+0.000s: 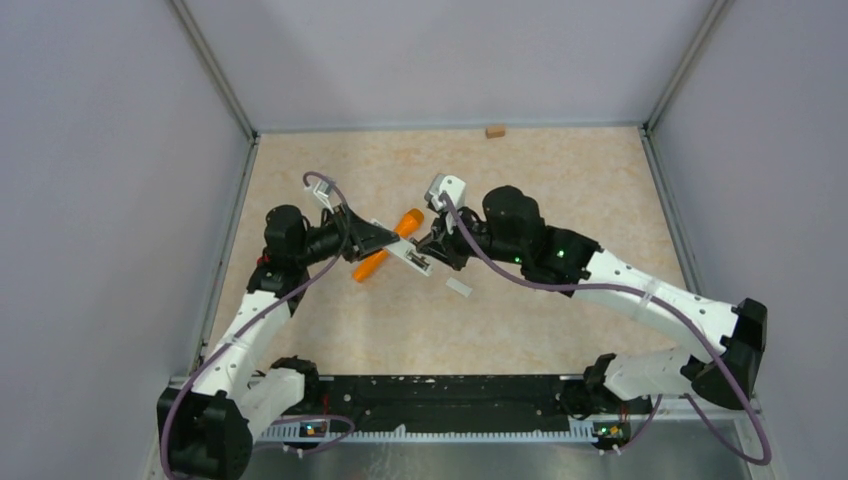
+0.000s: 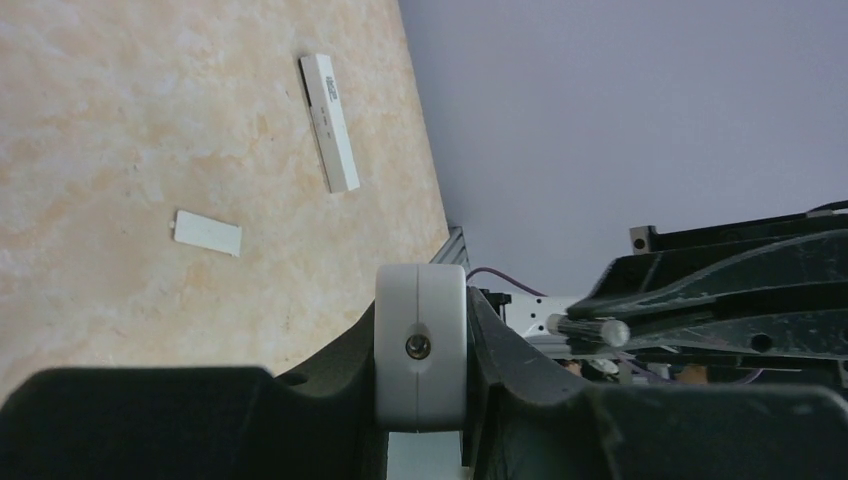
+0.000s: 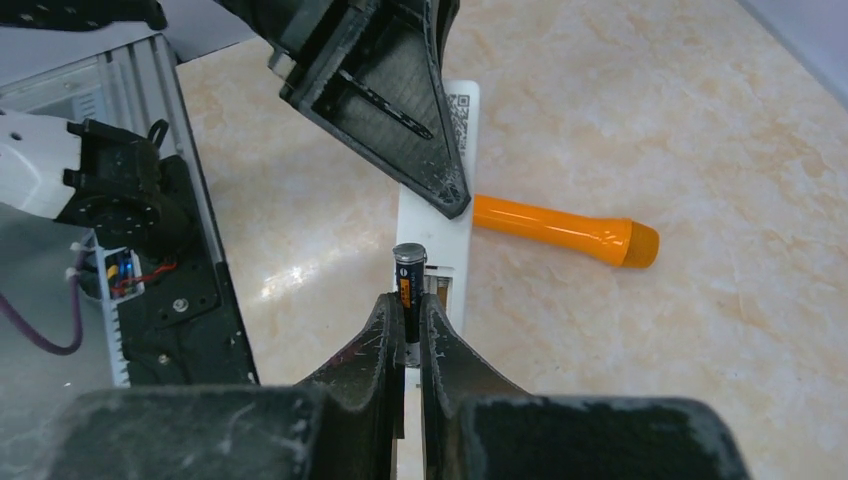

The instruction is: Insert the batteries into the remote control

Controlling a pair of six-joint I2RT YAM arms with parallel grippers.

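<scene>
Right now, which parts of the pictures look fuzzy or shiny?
Right wrist view: the base of the right hand is fuzzy, the battery it pinches is sharp, and glare shines on the table. Left wrist view: the left hand gripping the remote control is dark and soft up close. Top view: even light, no hard shadows.

Lower end of battery hid in right tool; remote near end covered.
</scene>
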